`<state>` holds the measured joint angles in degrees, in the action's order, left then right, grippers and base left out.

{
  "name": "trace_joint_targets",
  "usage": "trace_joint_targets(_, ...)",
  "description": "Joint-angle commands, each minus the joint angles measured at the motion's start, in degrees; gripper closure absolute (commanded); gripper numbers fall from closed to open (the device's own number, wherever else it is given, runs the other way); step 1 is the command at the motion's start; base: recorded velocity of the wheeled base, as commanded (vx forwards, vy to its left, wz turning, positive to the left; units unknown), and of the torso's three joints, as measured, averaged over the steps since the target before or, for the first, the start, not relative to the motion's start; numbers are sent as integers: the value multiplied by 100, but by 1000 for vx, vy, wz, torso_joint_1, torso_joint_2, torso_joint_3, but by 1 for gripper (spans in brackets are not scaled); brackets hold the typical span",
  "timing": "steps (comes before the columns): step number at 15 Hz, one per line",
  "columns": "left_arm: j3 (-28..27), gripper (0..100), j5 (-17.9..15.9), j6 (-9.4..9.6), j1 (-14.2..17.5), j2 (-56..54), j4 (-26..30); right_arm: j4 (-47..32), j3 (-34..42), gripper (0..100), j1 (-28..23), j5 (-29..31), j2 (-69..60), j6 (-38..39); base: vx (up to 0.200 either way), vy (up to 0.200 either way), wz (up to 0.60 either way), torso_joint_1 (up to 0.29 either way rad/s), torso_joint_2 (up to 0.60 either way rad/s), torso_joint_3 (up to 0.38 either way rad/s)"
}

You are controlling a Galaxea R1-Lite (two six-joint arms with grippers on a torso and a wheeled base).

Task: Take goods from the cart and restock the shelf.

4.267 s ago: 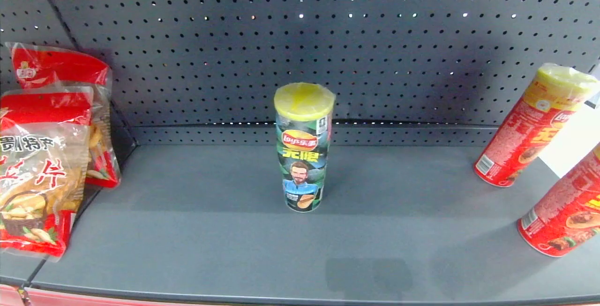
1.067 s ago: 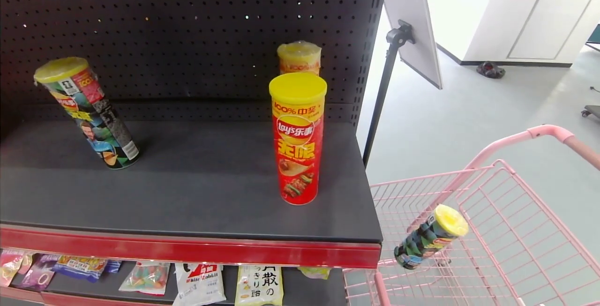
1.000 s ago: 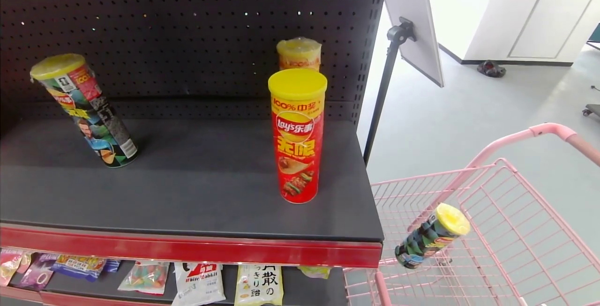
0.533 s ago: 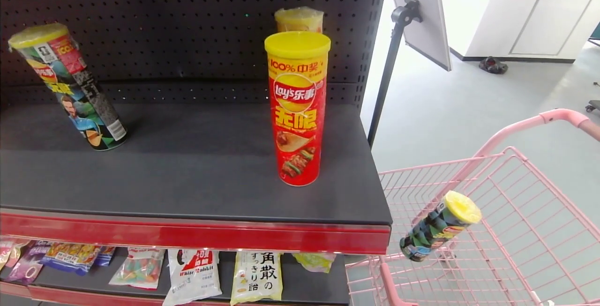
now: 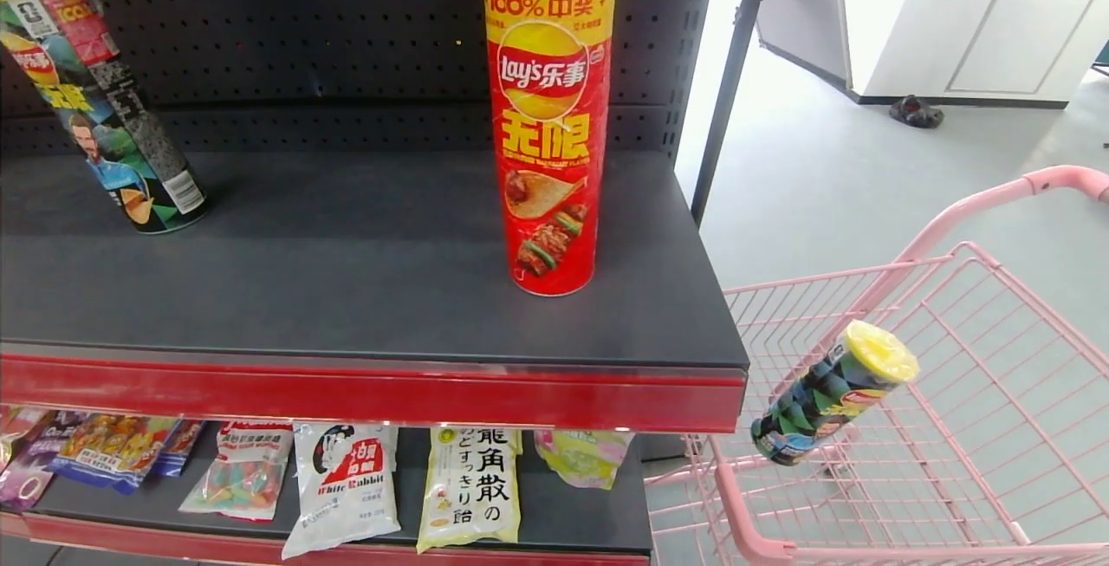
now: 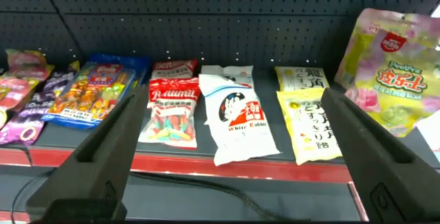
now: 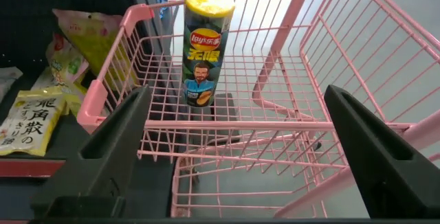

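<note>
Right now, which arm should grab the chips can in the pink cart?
Probably the right. The right gripper, open, faces the green chips can standing in the pink cart; the left gripper faces snack bags on the lower shelf.

Matt metal shelf [image 5: 346,289], glossy wire cart [image 5: 1061,174]

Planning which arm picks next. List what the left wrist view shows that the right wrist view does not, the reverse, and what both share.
Left wrist only: the red-and-white candy bag, the blue snack bag and the purple snack bag. Right wrist only: the pink wire cart, with the dark green chip tube with a yellow lid standing in it. Both: the yellow bag with black characters, the pale green-and-pink bag, and the dark lower shelf with a red front edge holding them.
</note>
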<state>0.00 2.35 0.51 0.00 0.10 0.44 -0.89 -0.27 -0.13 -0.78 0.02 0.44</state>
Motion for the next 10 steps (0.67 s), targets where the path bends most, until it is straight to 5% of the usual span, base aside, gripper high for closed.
trace_joint_targets(1, 0, 0, 2, 2, 0, 8, 0, 1, -8, 0, -4, -1, 6, 0, 0, -200, 0, -22, 46, 32)
trace_joint_targets(10, 0, 0, 2, 2, 0, 8, 0, 1, 0, 0, -4, -1, 6, 0, 0, -178, 0, -2, 9, 7)
